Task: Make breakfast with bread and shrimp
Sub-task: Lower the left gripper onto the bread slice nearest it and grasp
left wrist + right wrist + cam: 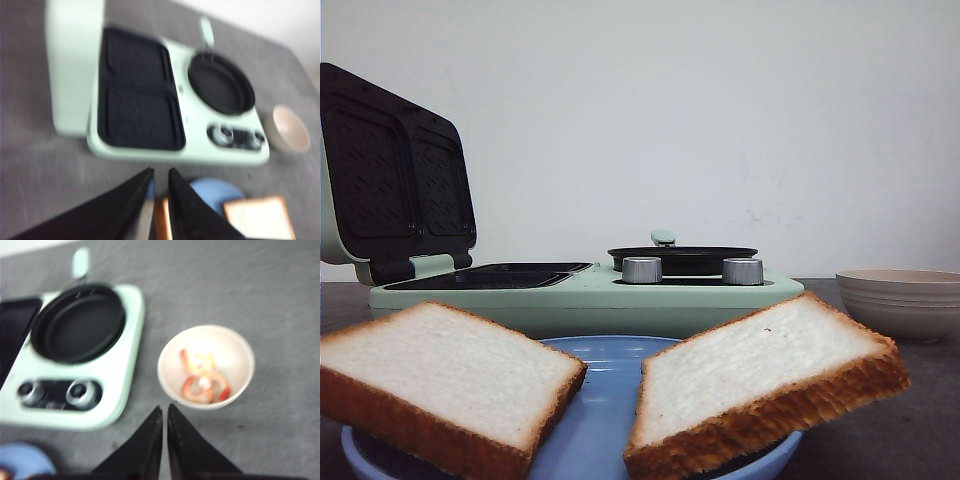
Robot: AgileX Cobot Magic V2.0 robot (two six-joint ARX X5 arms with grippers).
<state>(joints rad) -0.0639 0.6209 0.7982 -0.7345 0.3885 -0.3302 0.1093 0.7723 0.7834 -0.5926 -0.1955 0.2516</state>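
**Both arms above the table, bread on the plate, shrimp in the bowl**

From the front camera I see two slices of bread on a blue plate (pixel 595 420) right in front of the lens. The left slice (pixel 445 375) and the right slice (pixel 760 375) both lean on the plate's rim, tilted toward each other, with a gap of bare plate between them. Their crusts are golden-brown and the crumb is pale.

Behind the plate stands a mint-green breakfast maker (pixel 585 295). Its lid (pixel 395 175) is swung up on the left, showing dark grill plates; the lower sandwich tray (pixel 137 97) lies open with nothing in it. On the right half of the appliance sits a round black pan (pixel 77 322), and two silver knobs (pixel 692 270) are at the front edge.

To the right of the appliance, apart from it, is a beige bowl (pixel 206 366). My right wrist camera shows the shrimp (pixel 204 381) lying inside it: curled pale pieces with orange-red ends, blurred, so I cannot count them surely.

The left gripper (pixel 160 187) hangs above the table on the near side of the appliance, over the plate and bread; its jaws stand slightly apart with nothing between them. The right gripper (pixel 164 422) hangs just on the near side of the bowl, its fingertips almost together with only a thin slit between, holding nothing
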